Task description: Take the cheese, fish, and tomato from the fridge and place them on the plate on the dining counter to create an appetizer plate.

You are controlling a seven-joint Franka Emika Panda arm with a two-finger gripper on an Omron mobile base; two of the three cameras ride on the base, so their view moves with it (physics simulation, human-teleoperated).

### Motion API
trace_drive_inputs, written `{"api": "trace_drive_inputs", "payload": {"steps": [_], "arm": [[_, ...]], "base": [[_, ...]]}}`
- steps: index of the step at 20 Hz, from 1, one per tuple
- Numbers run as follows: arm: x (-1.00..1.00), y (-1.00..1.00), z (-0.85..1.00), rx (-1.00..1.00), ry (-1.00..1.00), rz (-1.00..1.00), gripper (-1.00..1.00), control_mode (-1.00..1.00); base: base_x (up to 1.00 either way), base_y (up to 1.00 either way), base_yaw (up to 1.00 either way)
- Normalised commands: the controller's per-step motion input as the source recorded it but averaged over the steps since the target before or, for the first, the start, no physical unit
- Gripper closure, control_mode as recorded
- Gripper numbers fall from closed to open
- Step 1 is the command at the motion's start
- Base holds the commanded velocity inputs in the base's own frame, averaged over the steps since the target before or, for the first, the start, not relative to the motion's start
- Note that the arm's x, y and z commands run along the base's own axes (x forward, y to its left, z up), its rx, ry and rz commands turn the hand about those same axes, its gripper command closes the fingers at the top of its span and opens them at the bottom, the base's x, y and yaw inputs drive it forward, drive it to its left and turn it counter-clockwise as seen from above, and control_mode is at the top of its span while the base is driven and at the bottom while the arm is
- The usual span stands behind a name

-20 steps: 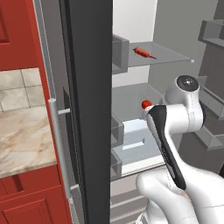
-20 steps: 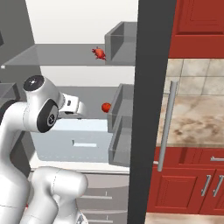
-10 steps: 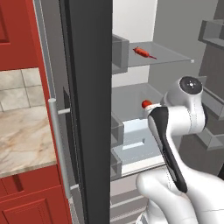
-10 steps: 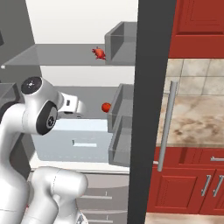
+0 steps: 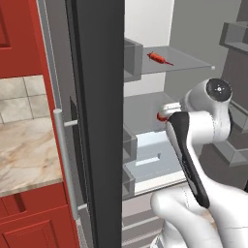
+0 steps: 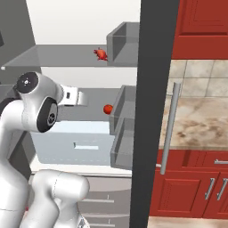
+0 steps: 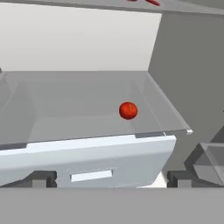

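Fridge (image 5: 97,121) door stood open, arm reached inside at middle-shelf height. Gripper (image 7: 112,177) was spread as wide as it goes, nothing between the tips, nothing held.

Tomato (image 7: 128,110) sat alone on the middle glass shelf (image 7: 78,94), a bit right of centre, fairly near the front lip. From the hand camera it was ahead of the tips and slightly to the right, clearly apart from them. Right base view put it just beside the grey door bin (image 6: 122,104). Fish (image 5: 160,57) lay on the shelf above, near the front edge. Couldn't see the cheese, plate or dining counter from where the cameras pointed.

My read: it was rising toward the upper shelf, not closing on the tomato.

Risks from here:
- Tomato is round and glossy on bare glass. A finger clipping it first would likely roll it toward the back wall or sideways off toward the bin.
- Hand wasn't centred on it. Going straight in would probably land one finger on the ball rather than straddling it.
- The pale drawer front (image 7: 87,162) stuck out just below the shelf lip, close to the tips. Dropping low on the way in could snag it.
- Upper shelf is close overhead, so lifting high after the grasp could knock the glass or the fish.
- The door edge stood near the arm, tight for the swing out.
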Motion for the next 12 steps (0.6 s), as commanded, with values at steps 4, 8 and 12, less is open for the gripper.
{"api": "trace_drive_inputs", "payload": {"steps": [4, 8, 12], "arm": [[0.53, 0.00, 0.70, 0.00, 0.03, 0.00, -1.00, -1.00], [0.37, 0.00, 0.62, 0.00, 0.03, 0.00, -1.00, -1.00], [0.14, 0.00, 0.48, 0.00, 0.00, 0.00, -1.00, -1.00]], "base": [[0.00, 0.00, 0.00], [0.00, 0.00, 0.00], [0.00, 0.00, 0.00]]}}
